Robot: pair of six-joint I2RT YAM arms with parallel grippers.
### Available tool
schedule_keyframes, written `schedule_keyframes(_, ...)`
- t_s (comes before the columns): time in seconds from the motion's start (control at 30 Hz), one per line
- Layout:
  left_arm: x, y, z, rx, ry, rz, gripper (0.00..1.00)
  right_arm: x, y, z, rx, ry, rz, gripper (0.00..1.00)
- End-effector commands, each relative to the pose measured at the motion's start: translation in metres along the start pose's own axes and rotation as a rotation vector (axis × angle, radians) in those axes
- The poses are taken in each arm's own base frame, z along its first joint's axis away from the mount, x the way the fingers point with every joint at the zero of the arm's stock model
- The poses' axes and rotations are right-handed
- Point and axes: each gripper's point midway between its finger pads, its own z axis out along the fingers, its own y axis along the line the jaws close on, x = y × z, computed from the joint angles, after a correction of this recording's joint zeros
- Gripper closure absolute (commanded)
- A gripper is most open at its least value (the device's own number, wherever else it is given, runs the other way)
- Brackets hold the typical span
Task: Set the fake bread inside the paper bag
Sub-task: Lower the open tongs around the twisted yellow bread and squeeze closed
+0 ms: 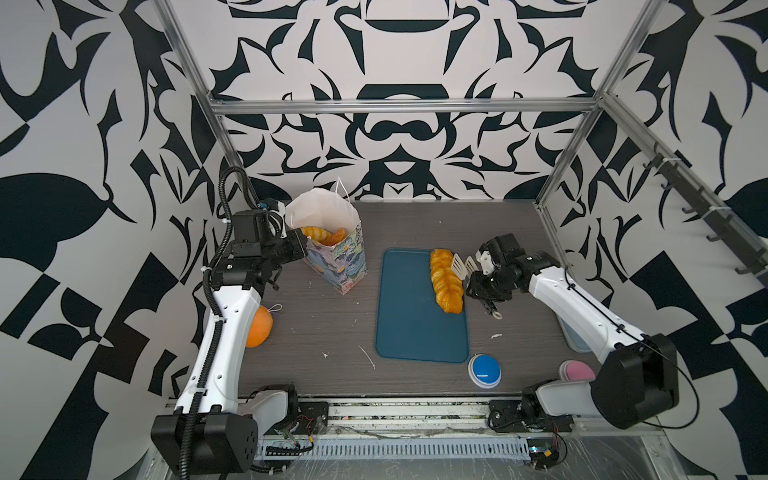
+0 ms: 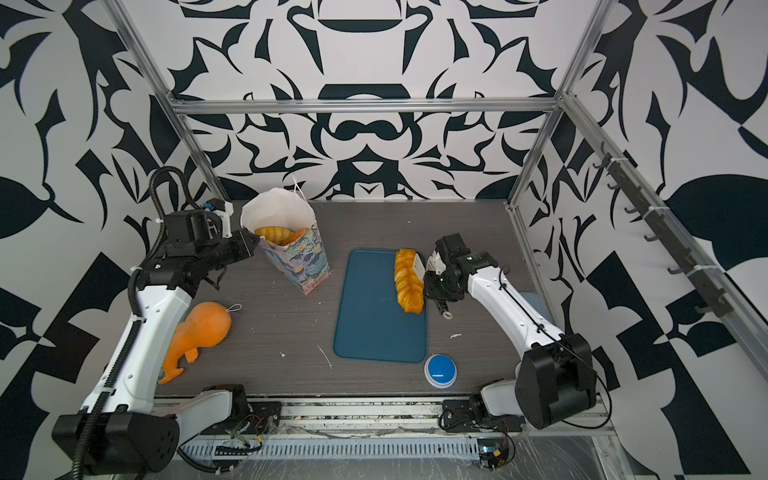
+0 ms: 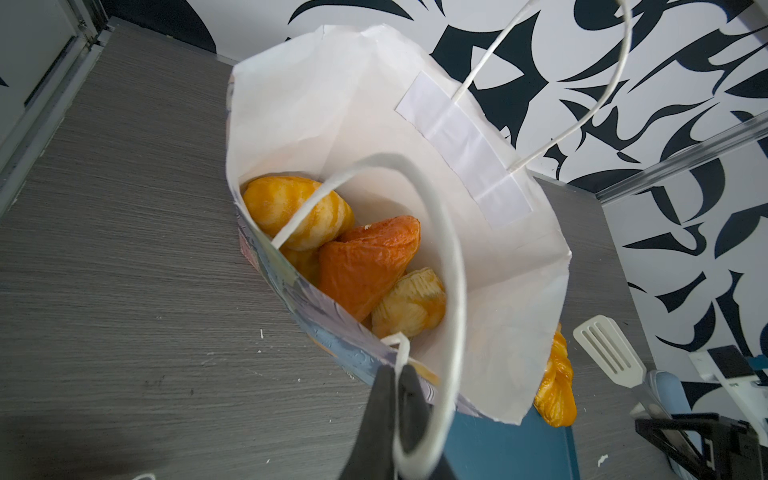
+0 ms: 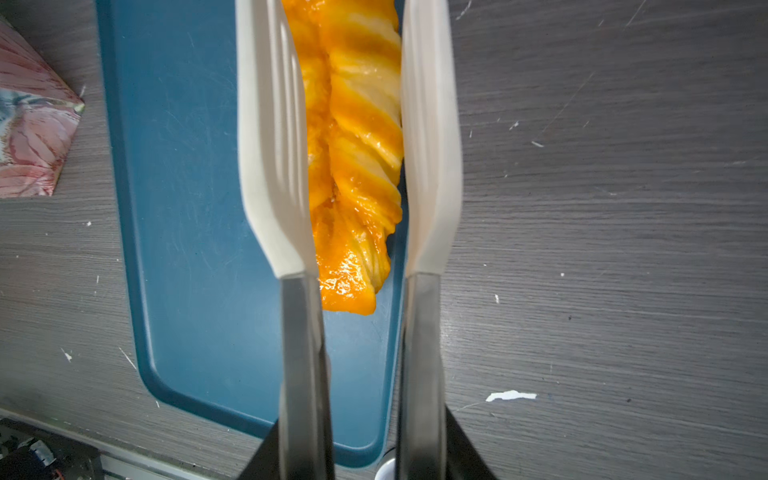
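The paper bag [image 1: 336, 257] [image 2: 299, 266] stands upright at the back left, its white inside [image 3: 374, 104] open. Several pieces of fake bread [image 1: 322, 235] [image 3: 361, 257] lie in it, one a dark orange triangle. My left gripper [image 1: 301, 245] [image 2: 253, 241] [image 3: 399, 374] is shut on the bag's string handle at the near rim. A long braided loaf [image 1: 444, 280] [image 2: 407, 278] [image 4: 361, 145] lies on the blue tray [image 1: 411, 324] [image 4: 187, 208]. My right gripper [image 1: 478, 276] [image 4: 361, 449] holds white-tipped tongs [image 1: 463, 264] [image 4: 270, 145], whose blades flank the loaf.
An elongated orange object with a string loop [image 1: 259, 328] [image 2: 203, 328] lies beside the left arm. A blue button [image 1: 485, 370] [image 2: 440, 369] and a pink button [image 1: 575, 370] sit near the front right. Metal frame posts and patterned walls enclose the table.
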Motion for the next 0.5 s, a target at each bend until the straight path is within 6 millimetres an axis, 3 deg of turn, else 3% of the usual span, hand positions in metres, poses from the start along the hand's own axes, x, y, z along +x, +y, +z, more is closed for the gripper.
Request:
schedule_keyframes(0.0, 0.006, 0.0, 0.003, 0.013, 0.021, -0.013, 1.0, -0.009, 0.002, -0.001, -0.014, -0.032, 0.011, 0.57)
schedule_keyframes(0.47, 0.006, -0.001, 0.002, 0.015, 0.022, -0.012, 1.0, -0.005, -0.002, 0.011, -0.001, 0.003, 0.023, 0.54)
